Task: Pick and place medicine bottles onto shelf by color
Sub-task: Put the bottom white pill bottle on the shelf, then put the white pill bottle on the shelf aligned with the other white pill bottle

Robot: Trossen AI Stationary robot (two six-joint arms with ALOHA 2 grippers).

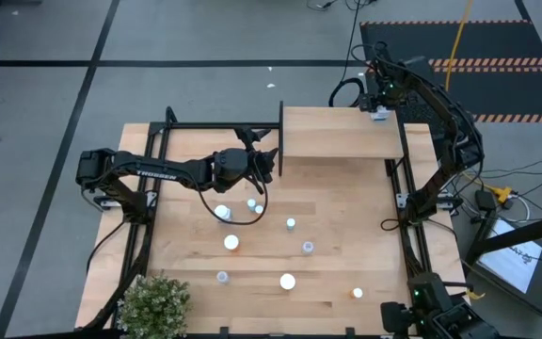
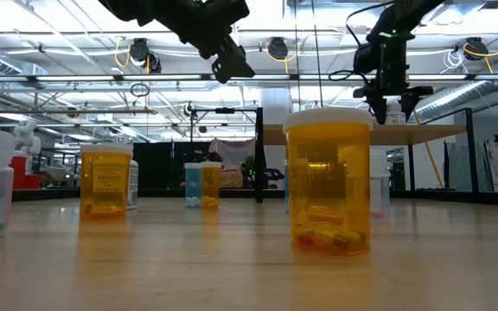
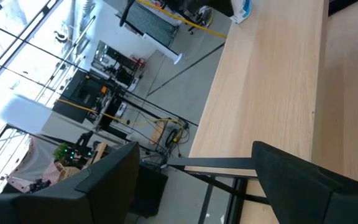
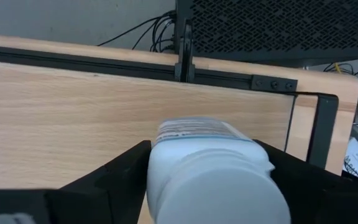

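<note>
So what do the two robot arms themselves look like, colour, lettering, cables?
Both arms are black, jointed tubes. The left arm has white TROSSEN lettering along its forearm. The right arm shows small green lights near its wrist. Each tool has two flat, dark fingers. Black cables loop off both.

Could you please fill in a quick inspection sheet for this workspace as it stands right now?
Surface: light-wood table, bare between the items.
Job's things: nine bottles stand loose on the table; one pale bottle sits on the shelf at its far right corner.
Clutter: a potted plant at the near left corner.
Tools: left tool raised at the shelf's left edge, open and empty; right tool over the shelf corner, fingers on either side of the pale bottle, grip not clear.
Cables: a black cable loops under the left arm; more lie on the floor at right.
Surroundings: grey floor, striped mat behind the table.
</note>
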